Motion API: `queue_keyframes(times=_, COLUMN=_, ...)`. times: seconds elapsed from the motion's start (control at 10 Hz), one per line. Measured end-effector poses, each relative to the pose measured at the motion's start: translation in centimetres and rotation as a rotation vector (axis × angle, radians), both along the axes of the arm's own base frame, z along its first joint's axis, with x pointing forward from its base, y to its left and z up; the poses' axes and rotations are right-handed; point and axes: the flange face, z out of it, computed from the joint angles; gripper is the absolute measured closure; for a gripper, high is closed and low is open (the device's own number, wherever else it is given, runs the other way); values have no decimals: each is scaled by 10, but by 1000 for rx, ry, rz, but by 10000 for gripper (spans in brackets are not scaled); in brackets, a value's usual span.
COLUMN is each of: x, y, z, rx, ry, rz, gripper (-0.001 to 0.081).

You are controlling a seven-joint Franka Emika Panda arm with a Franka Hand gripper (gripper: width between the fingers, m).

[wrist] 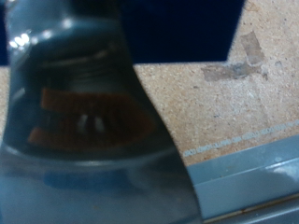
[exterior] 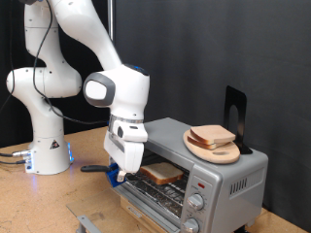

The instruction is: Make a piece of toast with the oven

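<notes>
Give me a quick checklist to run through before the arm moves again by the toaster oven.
1. Oven door open: ok.
2. Slice of bread on the rack inside the oven: ok.
3. Gripper at the oven's open front: ok.
4. Gripper free of the slice: ok.
5. Spare slices resting on the wooden board on top of the oven: ok.
6. Wrist view clear enough to help: not ok, blurred.
</notes>
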Motion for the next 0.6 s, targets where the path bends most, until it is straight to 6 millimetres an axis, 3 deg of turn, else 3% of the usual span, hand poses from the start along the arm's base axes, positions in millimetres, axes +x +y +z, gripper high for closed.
queue_keyframes(times=0.2, x=-4, y=-11, z=-3, rx=37, ry=16, rz=33, gripper=315)
queue_keyframes(times=0.6, x=-16, y=-64, z=-13, rx=54, ry=60, rz=44, gripper=315)
